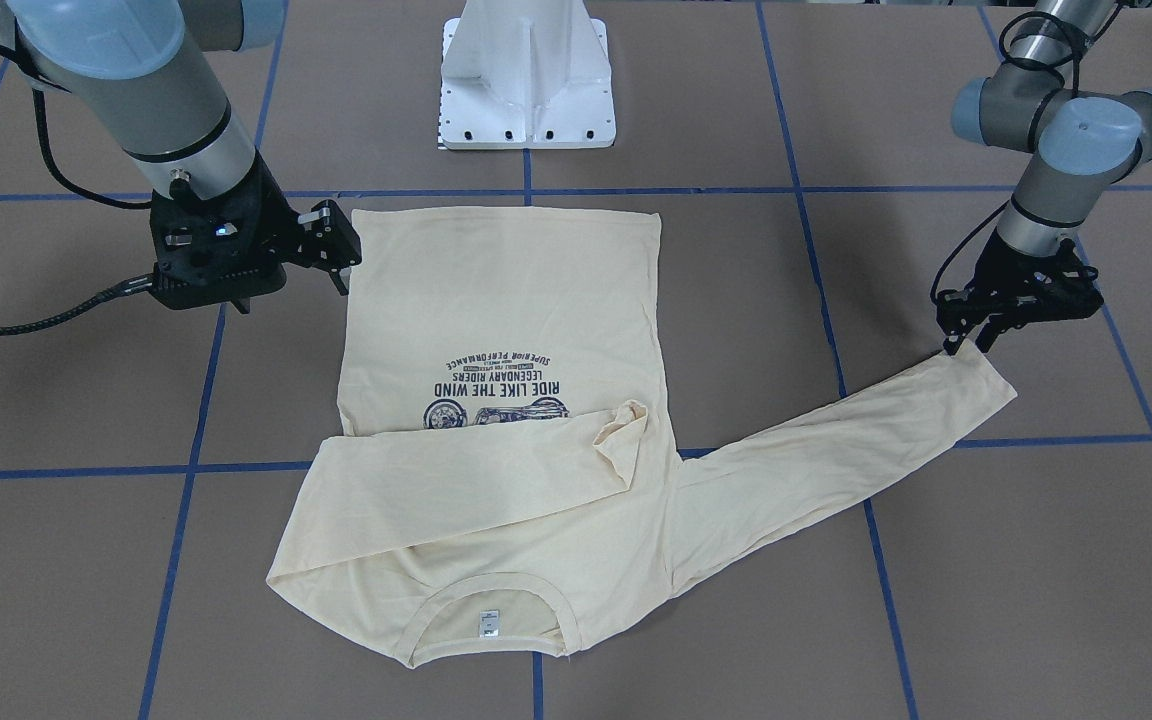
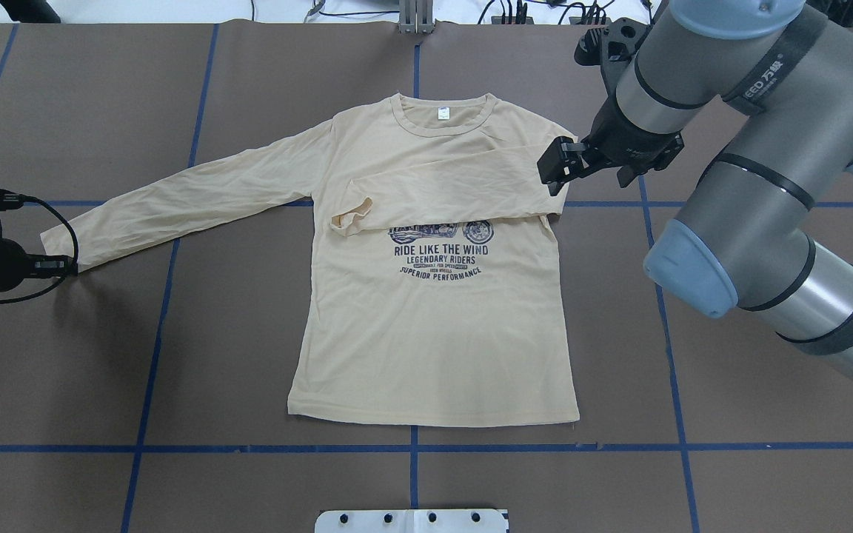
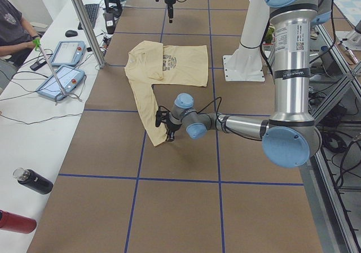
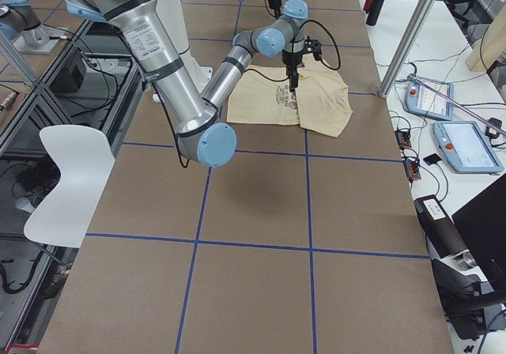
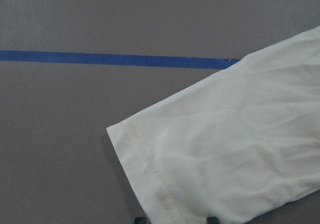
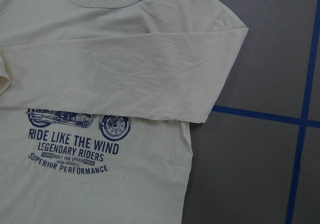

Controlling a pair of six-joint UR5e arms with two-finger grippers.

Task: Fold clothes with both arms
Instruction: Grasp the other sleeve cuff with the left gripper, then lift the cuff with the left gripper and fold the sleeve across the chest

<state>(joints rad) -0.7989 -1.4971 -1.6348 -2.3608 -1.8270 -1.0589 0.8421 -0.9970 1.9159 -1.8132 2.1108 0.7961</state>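
Observation:
The cream-yellow T-shirt [image 2: 434, 333] lies flat, print up, collar [image 2: 441, 122] away from the robot. One sleeve [image 2: 456, 185] is folded across the chest, just over the print. The other sleeve [image 2: 189, 200] stretches out flat towards my left gripper [image 2: 67, 265]. That gripper is low at the cuff [image 5: 150, 169]; in the left wrist view its fingertips [image 5: 141, 219] stand apart with the cuff edge between them. My right gripper [image 2: 554, 174] hovers open and empty above the shirt's folded shoulder; in the front view it [image 1: 341, 255] is beside the shirt's side edge.
The white pedestal base [image 1: 528, 80] stands at the robot's side of the table. Blue tape lines [image 1: 186, 470] cross the brown tabletop. An operators' bench with tablets [image 3: 59, 66] and bottles [image 3: 34, 180] runs along the far edge, behind a metal post [image 3: 84, 24].

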